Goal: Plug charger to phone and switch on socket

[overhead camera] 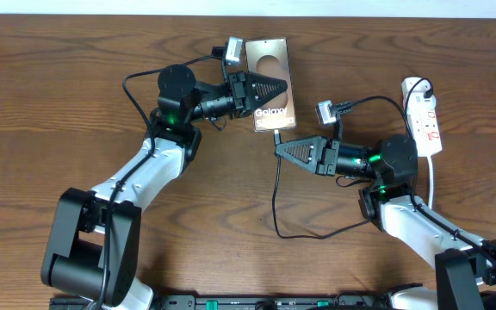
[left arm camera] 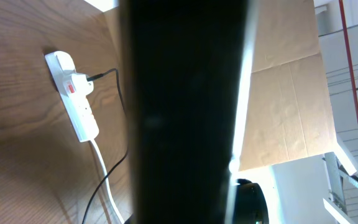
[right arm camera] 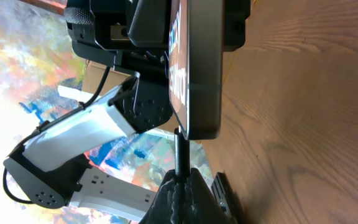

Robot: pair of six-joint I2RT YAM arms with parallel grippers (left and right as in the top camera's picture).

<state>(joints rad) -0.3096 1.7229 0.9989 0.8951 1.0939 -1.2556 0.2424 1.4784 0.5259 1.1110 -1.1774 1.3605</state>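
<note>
right gripper (overhead camera: 279, 149) is closed on the charger (overhead camera: 275, 196) just behind its tip. the tip meets the near edge of the phone (overhead camera: 270, 58); i cannot tell if it is fully in. left gripper (overhead camera: 279, 87) is clamped on the phone from the left, near the centre. the socket (overhead camera: 426, 116) lies well apart at the right, with a black plug in its far end.

A brown, wood-grain tabletop (overhead camera: 231, 232) fills the overhead view. Beyond its edge, the left wrist view shows a creased cardboard sheet (left arm camera: 284, 106). A blurred backdrop (right arm camera: 17, 74) of blue, orange and white patches fills the left part of the right wrist view.
</note>
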